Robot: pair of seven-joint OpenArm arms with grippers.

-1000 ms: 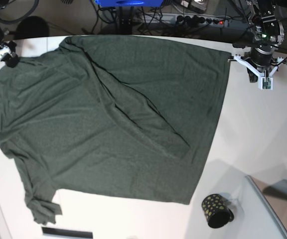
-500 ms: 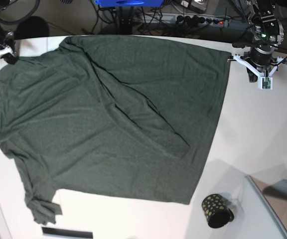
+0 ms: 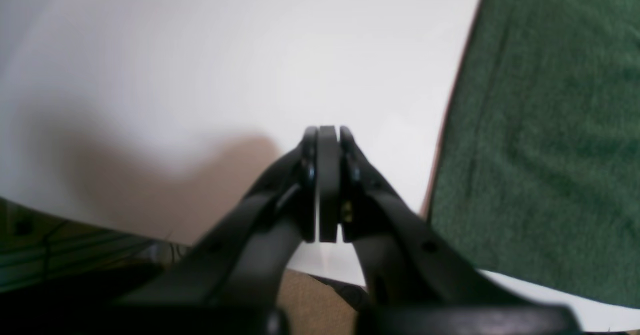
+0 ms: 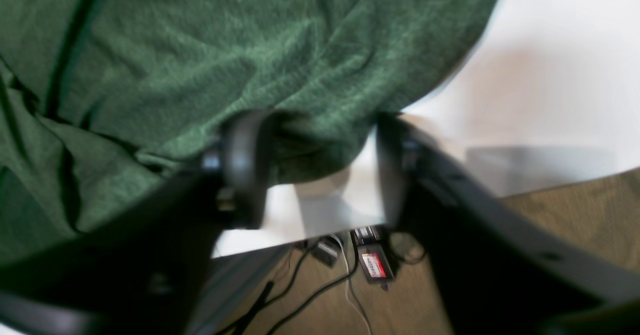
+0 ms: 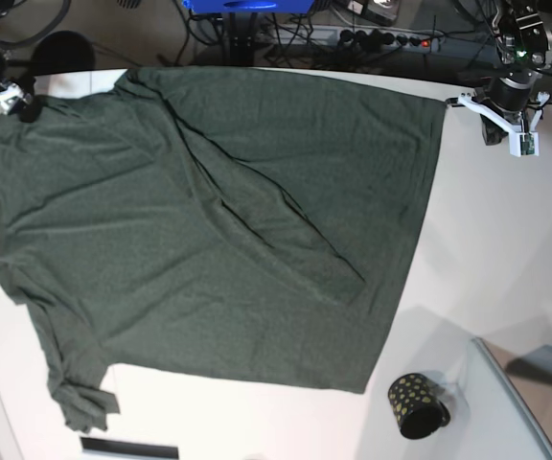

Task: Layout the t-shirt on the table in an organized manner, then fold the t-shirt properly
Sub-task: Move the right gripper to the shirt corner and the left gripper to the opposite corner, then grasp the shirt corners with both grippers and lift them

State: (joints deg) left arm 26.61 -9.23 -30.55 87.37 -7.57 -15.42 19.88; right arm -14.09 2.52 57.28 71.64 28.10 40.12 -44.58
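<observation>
From overhead the dark green t-shirt [image 5: 209,230] lies spread across most of the white worktop [image 5: 506,240], one long crease running slantwise through its middle and a bunched sleeve at the near left corner. That view also takes in a small black cup with gold dots [image 5: 417,404], lying on its side near the front edge, well clear of the cloth, which neither wrist camera shows. The left tool [image 5: 511,120] sits at the far right, just beside the shirt's upper corner; from above its jaws are too small to read, but its own camera shows the left tool [image 3: 327,185] with its two dark fingers pressed flat together, nothing between them, over bare worktop with the shirt's edge off to one side (a straight hem, lying flat). The right tool [image 5: 17,101] is at the far left corner of the cloth. Its wrist view, rather blurred, shows the right tool [image 4: 320,170] with its jaws standing apart, a rumpled fold of the t-shirt [image 4: 225,65] lying between and beyond them at the worktop's edge, cables on the floor below.
</observation>
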